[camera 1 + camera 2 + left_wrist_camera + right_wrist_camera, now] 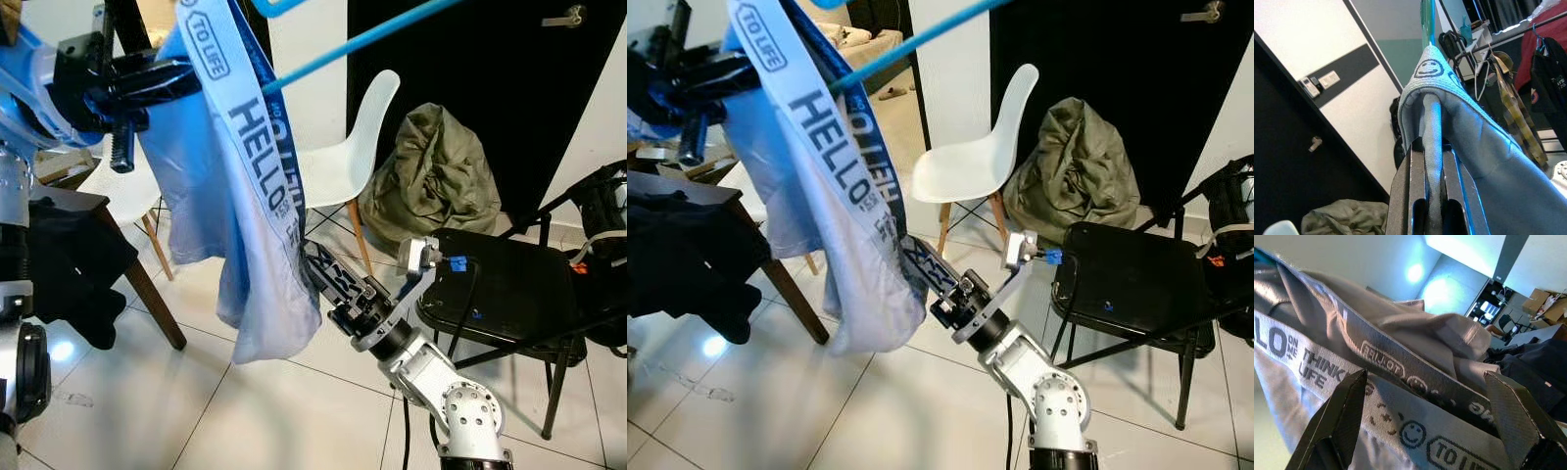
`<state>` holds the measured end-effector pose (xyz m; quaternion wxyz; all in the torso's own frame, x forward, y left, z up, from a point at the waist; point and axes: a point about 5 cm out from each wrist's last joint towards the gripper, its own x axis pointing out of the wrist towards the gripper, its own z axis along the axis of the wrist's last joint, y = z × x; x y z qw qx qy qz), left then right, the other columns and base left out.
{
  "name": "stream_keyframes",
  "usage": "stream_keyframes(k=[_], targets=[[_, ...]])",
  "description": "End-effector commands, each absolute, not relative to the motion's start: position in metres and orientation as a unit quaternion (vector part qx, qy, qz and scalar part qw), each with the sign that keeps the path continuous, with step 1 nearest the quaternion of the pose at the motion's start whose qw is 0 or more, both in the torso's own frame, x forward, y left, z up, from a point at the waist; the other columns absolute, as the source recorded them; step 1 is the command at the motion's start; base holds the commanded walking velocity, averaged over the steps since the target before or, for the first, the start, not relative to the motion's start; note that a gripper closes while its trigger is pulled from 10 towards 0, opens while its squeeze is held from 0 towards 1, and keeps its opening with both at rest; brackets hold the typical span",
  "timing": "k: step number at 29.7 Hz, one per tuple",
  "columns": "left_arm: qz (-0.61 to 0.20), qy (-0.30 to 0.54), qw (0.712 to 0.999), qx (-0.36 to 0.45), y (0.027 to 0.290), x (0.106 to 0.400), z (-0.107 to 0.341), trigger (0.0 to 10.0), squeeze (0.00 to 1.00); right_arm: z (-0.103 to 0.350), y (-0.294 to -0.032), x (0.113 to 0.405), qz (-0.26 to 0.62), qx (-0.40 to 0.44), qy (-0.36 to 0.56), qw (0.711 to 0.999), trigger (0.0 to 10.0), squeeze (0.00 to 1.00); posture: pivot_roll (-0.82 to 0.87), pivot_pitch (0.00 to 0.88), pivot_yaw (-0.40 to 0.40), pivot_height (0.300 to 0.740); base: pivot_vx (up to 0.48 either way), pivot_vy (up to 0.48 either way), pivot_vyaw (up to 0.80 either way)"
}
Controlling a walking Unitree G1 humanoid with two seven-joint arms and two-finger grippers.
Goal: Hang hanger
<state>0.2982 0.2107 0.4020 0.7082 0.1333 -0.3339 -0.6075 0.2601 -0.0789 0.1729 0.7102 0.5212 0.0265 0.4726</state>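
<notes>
The left gripper (1432,161) is clamped on the light blue garment — its two fingers pinch a fold of the cloth between them, with the garment (211,186) draped over the blue hanger's bar just past the fingertips. In the head views the hanger sits high on the robot's left, and its thin blue arm (362,39) runs away up toward the top of the frame. The printed band (250,137) with "HELLO" lettering hangs down from the hanger along the cloth.

The right gripper (328,277) is spread wide, with the garment's lower part and band lying between and just ahead of its fingers (1339,418); whether they touch the cloth I can't tell. A clothes rail (1508,34) with hung clothes shows beyond the left fingertips — likely the target, not yet reached.

Risks, judged from here:
- the cloth is held only by a narrow pinch, so it could pivot or slip between the fingers under its own weight
- the garment could slide off the bar if the hanger tilts
- the open right fingers could snag the band and drag the cloth down
- the hook is out of frame, so aligning it to the rail is uncertain
</notes>
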Motion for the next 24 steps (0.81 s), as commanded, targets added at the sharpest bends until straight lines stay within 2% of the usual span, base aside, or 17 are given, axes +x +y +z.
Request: stream_keyframes(k=[1,11,24], targets=[[-0.597,-0.345,0.71,0.14,0.22,0.295,0.408,0.0,0.0,0.139,-0.072,0.234,0.443,0.561,0.087,0.694,10.0,0.0,-0.03,0.039,0.083,0.74,0.0,0.0,0.0],[-0.597,-0.35,0.709,0.139,0.222,0.295,0.41,0.0,0.0,0.135,-0.071,0.226,0.443,0.561,0.109,0.691,10.0,0.0,-0.03,0.034,0.083,0.74,0.0,0.0,0.0],[-0.603,-0.351,0.705,0.127,0.219,0.298,0.406,0.0,0.0,0.149,-0.07,0.229,0.456,0.572,0.065,0.678,10.0,0.0,-0.04,0.028,0.092,0.74,0.0,0.0,0.0]])
